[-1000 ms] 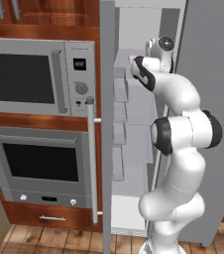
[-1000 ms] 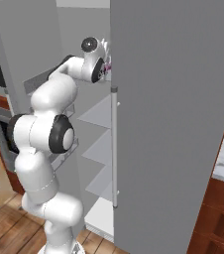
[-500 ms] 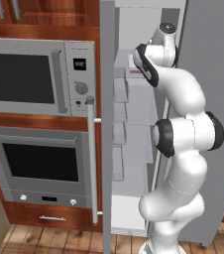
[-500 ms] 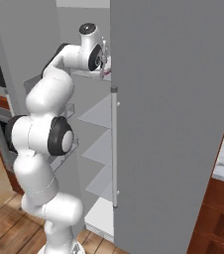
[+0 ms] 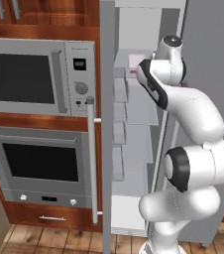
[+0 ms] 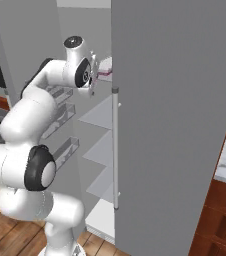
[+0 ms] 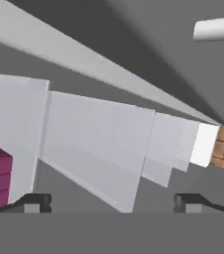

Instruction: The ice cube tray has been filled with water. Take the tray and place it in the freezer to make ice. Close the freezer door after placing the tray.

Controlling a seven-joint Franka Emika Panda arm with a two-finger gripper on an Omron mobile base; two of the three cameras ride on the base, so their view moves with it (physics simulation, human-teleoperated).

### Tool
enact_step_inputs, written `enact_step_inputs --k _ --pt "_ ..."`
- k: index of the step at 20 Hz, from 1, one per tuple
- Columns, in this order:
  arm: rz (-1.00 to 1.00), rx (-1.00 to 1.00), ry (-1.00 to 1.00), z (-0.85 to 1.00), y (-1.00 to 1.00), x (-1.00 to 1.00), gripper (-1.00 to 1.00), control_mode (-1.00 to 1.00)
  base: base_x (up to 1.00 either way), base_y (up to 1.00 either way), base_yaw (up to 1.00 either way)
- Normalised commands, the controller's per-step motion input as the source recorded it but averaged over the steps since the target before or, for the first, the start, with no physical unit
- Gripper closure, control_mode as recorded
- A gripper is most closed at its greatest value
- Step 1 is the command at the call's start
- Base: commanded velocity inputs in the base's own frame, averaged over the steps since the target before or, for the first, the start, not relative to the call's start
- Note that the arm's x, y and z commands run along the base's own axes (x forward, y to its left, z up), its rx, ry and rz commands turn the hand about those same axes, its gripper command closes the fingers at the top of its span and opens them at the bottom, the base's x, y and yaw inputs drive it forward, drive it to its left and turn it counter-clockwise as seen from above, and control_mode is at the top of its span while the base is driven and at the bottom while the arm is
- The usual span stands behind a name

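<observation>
The ice cube tray [image 5: 135, 62], pale pink with magenta sides, lies flat on an upper white shelf inside the freezer [image 5: 139, 129]; it shows again as the tray [image 6: 105, 67] in the right base view, and its magenta side [image 7: 3, 179] sits at the left edge of the hand view. My gripper [image 7: 113, 202] is open, its tips far apart with nothing between them, just beside and apart from the tray. The hand [image 6: 85, 75] hovers at that shelf's front. The freezer door [image 5: 107, 124] stands wide open, edge-on, with its long bar handle [image 5: 90, 158].
A built-in microwave [image 5: 29, 77] and an oven [image 5: 39, 163] sit left of the open door. Door bins [image 6: 60, 117] line the door's inner face. The wide right refrigerator door [image 6: 180, 125] is closed beside my arm, its handle [image 6: 115, 150] close to my wrist.
My gripper has opened and let go of the tray, which stays on the shelf. The hand has lifted and drawn back a little from it.
</observation>
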Motion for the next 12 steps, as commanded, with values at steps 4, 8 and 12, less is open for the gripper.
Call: enact_step_inputs --k 4,8,12 --pt "0.04 0.00 -0.08 -0.07 0.02 -0.99 -1.00 -1.00 0.00 0.00 0.00" --pt "0.04 0.00 0.00 -0.01 0.01 -0.69 -1.00 -1.00 0.00 0.00 0.00" --pt "0.05 0.00 -0.05 -0.07 0.00 -0.27 -1.00 -1.00 0.00 0.00 0.00"
